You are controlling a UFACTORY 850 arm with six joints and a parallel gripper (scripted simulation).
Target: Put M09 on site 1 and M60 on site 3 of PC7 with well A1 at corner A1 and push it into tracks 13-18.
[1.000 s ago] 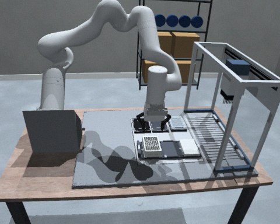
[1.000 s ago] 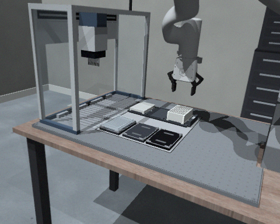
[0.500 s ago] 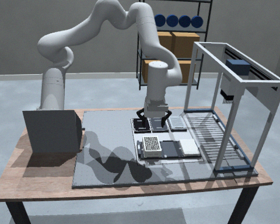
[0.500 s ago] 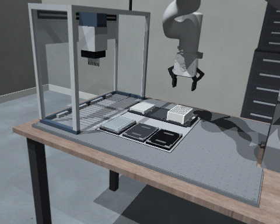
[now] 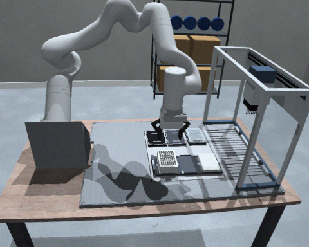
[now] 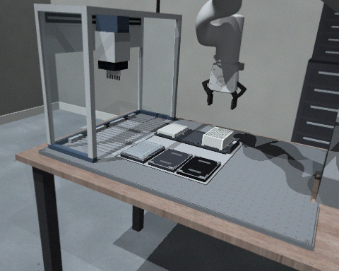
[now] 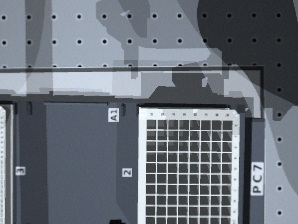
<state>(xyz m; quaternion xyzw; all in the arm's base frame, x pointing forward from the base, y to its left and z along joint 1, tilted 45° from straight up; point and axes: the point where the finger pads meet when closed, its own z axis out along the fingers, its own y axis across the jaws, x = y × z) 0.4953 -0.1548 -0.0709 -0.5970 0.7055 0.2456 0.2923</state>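
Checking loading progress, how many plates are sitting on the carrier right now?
2: a deep-well block at the handle end, and a flat white plate at the end nearest the rails. Middle site is bare.

You've got a wooden table (image 5: 54,206) on dark legs, and a grey perforated mat (image 5: 118,180) covers most of its top, running out to the right edge. At the left end sits a grey box (image 5: 55,145) carrying the arm's base. Toward the right end, the instrument's white frame (image 5: 247,161) stands on the mat.
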